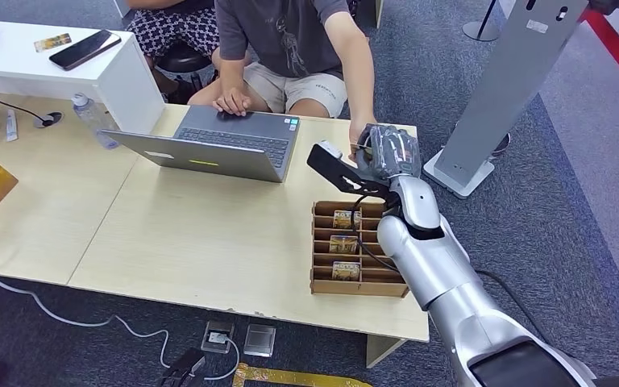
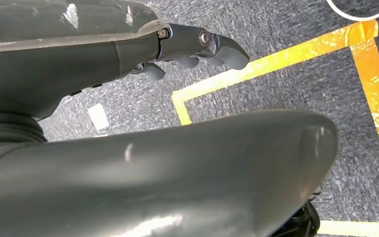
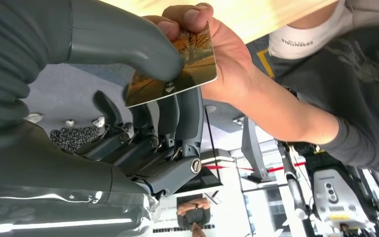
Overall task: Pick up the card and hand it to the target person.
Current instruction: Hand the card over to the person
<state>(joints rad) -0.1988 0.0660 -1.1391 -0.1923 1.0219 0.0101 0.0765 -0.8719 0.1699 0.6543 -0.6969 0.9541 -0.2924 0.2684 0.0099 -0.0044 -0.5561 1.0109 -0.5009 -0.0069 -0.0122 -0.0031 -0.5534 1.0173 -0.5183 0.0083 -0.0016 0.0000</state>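
Right wrist view: card [image 3: 177, 69] long axis spans hand [image 3: 143, 98] to person's hand [image 3: 222, 59].

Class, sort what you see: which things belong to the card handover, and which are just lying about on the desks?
Part of the job:
card, held by the right hand
person's hand, pinching the card
wooden card rack

Lying about:
laptop
water bottle
phone

We see the card [image 3: 177, 69] printed in orange and yellow autumn tones, against our dark grey robot hand [image 3: 143, 113]. The tabletop [image 1: 209, 234] is pale wood, the slotted box [image 1: 322, 278] brown, the laptop [image 1: 218, 145] grey, the carpet [image 1: 556, 210] blue-grey, the person's shirt [image 1: 282, 32] dark grey.
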